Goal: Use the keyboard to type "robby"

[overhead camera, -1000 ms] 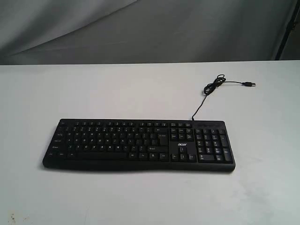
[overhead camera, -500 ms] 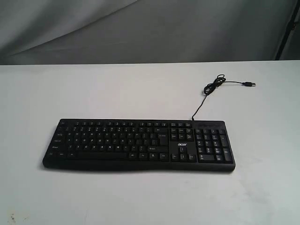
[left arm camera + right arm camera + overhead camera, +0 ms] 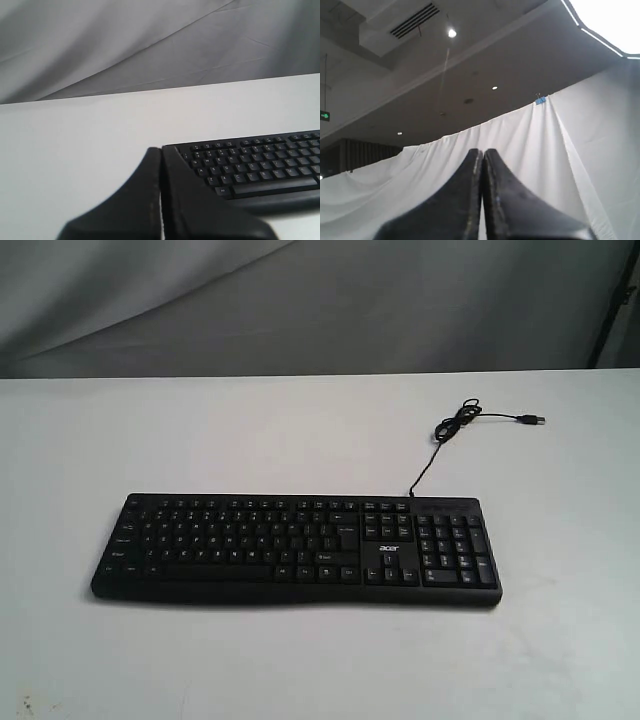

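1. The white table carries everything.
2. The keyboard lies flat at lower centre of the exterior view. It is probably light, stiff plastic that may slide, so press keys straight down.
3. The left gripper and right gripper each have their jaws pressed together, empty.
4. A limp cable trails to the upper right.

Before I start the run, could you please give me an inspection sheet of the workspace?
Surface: white table, flat.
Job's things: black acer keyboard, lying flat, untouched.
Clutter: nothing seen.
Grippers: left gripper jaws closed, empty, off the keyboard; right gripper jaws closed, empty, pointing up at the ceiling.
Cables: USB cable runs from the keyboard's back edge, coils once, plug lying loose on the table.
Surroundings: grey cloth backdrop behind the table.
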{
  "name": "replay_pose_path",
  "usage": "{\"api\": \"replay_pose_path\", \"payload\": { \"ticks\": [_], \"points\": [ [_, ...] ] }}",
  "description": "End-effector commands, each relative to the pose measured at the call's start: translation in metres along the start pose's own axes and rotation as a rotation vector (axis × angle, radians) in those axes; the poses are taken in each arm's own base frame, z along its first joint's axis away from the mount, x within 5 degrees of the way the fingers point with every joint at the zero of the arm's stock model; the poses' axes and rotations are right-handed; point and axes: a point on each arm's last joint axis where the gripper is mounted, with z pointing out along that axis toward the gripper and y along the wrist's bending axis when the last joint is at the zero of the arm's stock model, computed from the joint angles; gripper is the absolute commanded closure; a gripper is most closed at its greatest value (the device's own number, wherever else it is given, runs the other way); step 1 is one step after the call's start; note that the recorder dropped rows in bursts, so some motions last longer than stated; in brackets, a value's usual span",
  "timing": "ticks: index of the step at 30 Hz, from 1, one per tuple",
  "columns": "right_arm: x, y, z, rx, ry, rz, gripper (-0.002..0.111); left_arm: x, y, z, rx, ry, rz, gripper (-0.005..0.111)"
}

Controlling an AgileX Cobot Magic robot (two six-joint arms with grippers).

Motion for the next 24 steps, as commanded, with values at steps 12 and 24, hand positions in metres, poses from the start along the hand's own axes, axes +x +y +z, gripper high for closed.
{"api": "replay_pose_path", "payload": {
  "ticks": [12,24],
  "points": [
    [0.023,-0.084,0.226,0.374,0.626,-0.867,0.108,0.001,0.0,0.0,0.004,-0.005,0.003,0.107],
    [0.086,-0.042,0.29,-0.451,1.136,-0.432,0.108,0.001,0.0,0.0,0.004,-0.005,0.003,0.107]
  ]
}}
